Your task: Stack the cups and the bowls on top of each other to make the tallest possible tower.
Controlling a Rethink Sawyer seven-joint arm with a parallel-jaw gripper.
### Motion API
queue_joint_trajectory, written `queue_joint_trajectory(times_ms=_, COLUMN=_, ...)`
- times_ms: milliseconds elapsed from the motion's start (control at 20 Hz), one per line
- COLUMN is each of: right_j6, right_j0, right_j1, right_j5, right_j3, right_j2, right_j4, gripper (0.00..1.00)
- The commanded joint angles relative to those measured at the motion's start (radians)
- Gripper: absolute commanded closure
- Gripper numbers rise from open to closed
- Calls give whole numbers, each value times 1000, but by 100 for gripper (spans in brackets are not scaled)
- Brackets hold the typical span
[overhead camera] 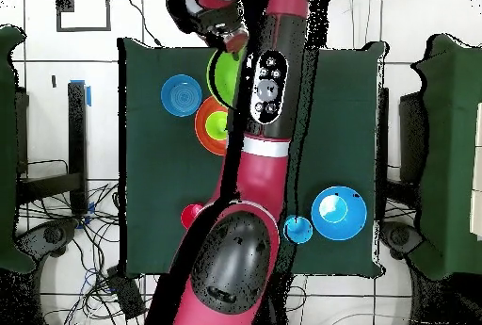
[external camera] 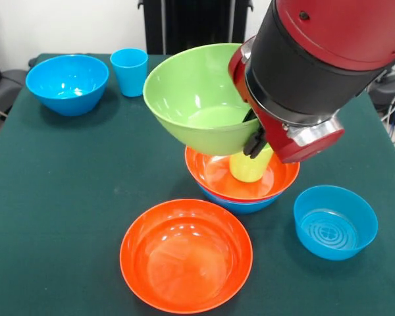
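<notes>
— What's on the table, left to right?
— A blue bowl [external camera: 67,83], a blue cup [external camera: 129,71], an orange bowl [external camera: 185,264]. My gripper [external camera: 255,141] clamps the tilted green bowl [external camera: 197,99] over the tower [external camera: 240,183], above its yellow cup [external camera: 249,167]. A smaller blue bowl [external camera: 334,221] sits rightmost.

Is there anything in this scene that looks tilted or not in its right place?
Yes. The green bowl is slightly tilted, its opening facing mostly up, above the yellow cup standing in the orange bowl of the stack. The gripper is at its rim. The other bowls and the blue cup sit upright on the table.
</notes>
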Motion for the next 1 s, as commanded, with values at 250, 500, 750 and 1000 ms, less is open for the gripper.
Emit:
queue_joint_trajectory(times_ms=250, right_j6=151, right_j0=65, right_j1=9, right_j5=49, right_j3=30, right_j2=-144, right_j4=-144, gripper=100)
queue_joint_trajectory(times_ms=500, right_j6=178, right_j0=66, right_j1=21, right_j5=24, right_j3=31, right_j2=-161, right_j4=-104, gripper=100)
queue_joint_trajectory(times_ms=750, right_j6=233, right_j0=81, right_j1=32, right_j5=12, right_j3=27, right_j2=-182, right_j4=-67, gripper=100)
queue_joint_trajectory(times_ms=1000, right_j6=312, right_j0=110, right_j1=36, right_j5=7, right_j3=35, right_j2=-231, right_j4=-11, gripper=100)
